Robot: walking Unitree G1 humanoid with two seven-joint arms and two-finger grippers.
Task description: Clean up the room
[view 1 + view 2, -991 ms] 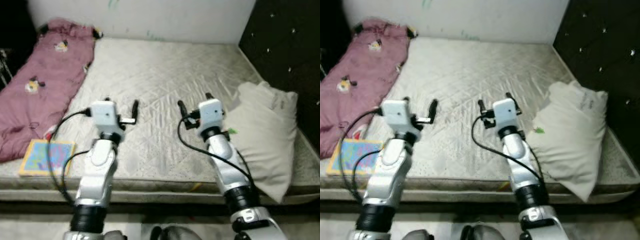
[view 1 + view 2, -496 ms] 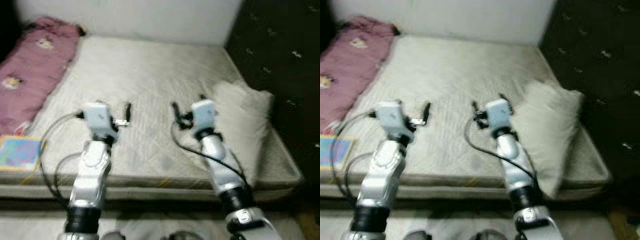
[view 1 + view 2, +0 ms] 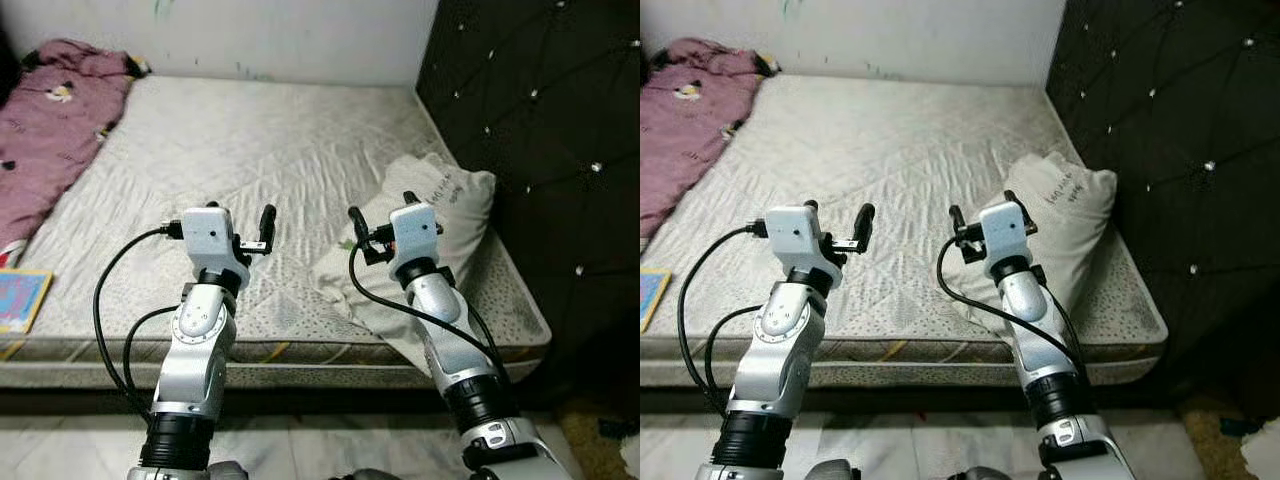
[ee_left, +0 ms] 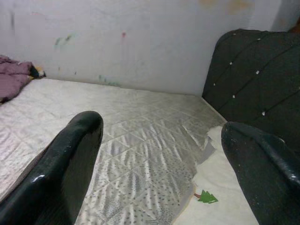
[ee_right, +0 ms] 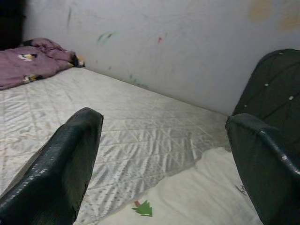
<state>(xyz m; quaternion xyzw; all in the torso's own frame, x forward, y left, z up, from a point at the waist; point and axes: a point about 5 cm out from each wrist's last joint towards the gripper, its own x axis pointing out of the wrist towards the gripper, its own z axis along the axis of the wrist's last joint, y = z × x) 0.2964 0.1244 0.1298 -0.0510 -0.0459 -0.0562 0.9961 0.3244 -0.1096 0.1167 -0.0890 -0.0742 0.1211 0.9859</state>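
A cream pillow (image 3: 440, 230) lies crumpled on the right side of the bare quilted mattress (image 3: 250, 130), against the black tufted headboard (image 3: 540, 120). A pink blanket (image 3: 50, 110) is heaped along the far left of the bed. A colourful book (image 3: 20, 300) rests at the mattress's left front edge. My left gripper (image 3: 240, 212) hovers open over the front middle of the mattress, holding nothing. My right gripper (image 3: 382, 208) is open and empty too, high above the pillow's left part. The pillow (image 5: 187, 197) with its small green tree mark lies below the right fingers.
A white wall (image 3: 250, 35) with faint scribbles runs behind the bed. Pale floor (image 3: 300, 440) shows in front of the mattress, with something whitish at the far right corner (image 3: 630, 455).
The camera has swung to the right: pillow and headboard now sit nearer the centre, blanket and book have slid to the left edge. Both arms keep the same raised, open pose.
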